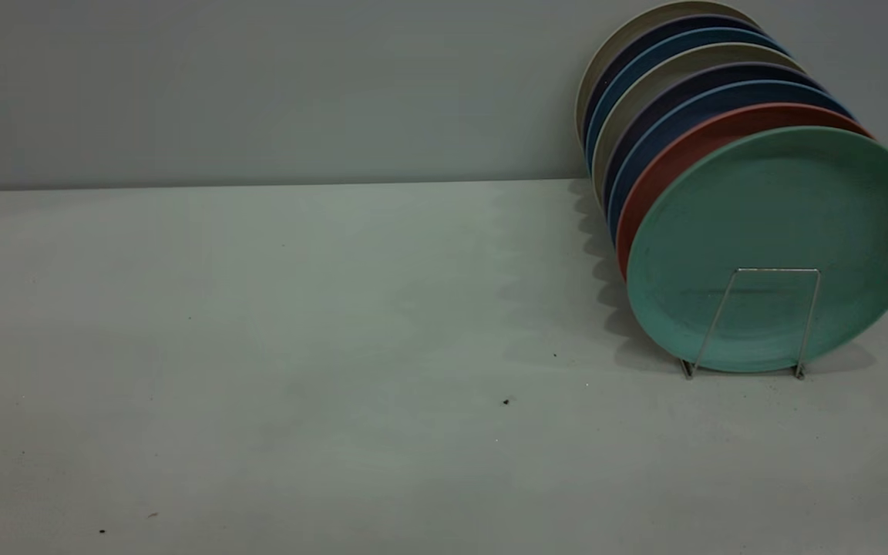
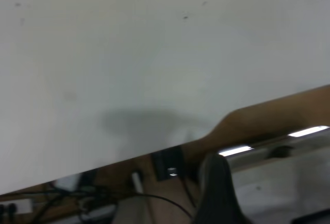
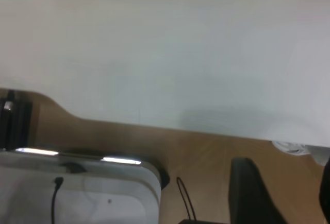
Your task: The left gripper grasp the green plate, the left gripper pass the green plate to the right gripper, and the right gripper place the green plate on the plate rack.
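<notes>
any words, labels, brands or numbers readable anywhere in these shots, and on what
None can be read.
The green plate, the salmon-pink plate behind it and the plate rack are plain, with no print or sticker.
The white table bears only dark specks.
The small black box under the table edge shows bright marks, too blurred to read.

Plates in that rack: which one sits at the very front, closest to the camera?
The green plate. Its whole face shows, with one wire loop of the plate rack crossing it, while the salmon-pink plate and the others behind show only curved edges.
</notes>
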You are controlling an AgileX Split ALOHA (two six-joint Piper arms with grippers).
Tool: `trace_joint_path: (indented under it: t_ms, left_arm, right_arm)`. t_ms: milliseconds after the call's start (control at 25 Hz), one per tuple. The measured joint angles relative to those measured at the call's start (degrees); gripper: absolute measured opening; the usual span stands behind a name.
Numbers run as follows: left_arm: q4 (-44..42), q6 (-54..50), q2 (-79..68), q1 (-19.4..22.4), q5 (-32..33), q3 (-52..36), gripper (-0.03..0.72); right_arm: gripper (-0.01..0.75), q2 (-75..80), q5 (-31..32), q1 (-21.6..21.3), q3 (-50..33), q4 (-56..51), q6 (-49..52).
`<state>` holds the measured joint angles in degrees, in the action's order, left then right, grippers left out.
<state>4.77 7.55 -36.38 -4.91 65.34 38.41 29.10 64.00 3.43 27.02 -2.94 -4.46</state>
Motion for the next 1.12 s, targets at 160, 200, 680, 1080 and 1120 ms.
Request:
trace_joint_path:
  t_ms: [160, 200, 680, 1080, 1120]
  left_arm:
    - [-2.07, -0.05, 4.82, 0.00, -0.46, -4.19, 0.580]
    - [-2.07, -0.17, 5.80, 0.00, -0.58, -5.07, 0.580]
    - [-2.01, -1.39, 14.03, 0.00, -1.62, -10.48, 0.580]
    - [-2.01, -1.40, 15.37, 0.00, -1.62, -10.48, 0.580]
    - [-2.01, -1.40, 15.93, 0.00, -1.62, -10.48, 0.580]
  right_arm:
    - [0.353, -3.90, 0.00, 0.55, 0.00, 1.09, 1.42]
    - [0.353, -5.29, 0.00, 0.55, 0.00, 1.25, 1.57]
    - [0.353, -26.73, 0.54, 0.55, 0.00, 1.53, 1.98]
    - [0.353, -30.04, 0.93, 0.55, 0.00, 1.53, 1.98]
    - [0.353, -30.04, 0.93, 0.55, 0.00, 1.53, 1.98]
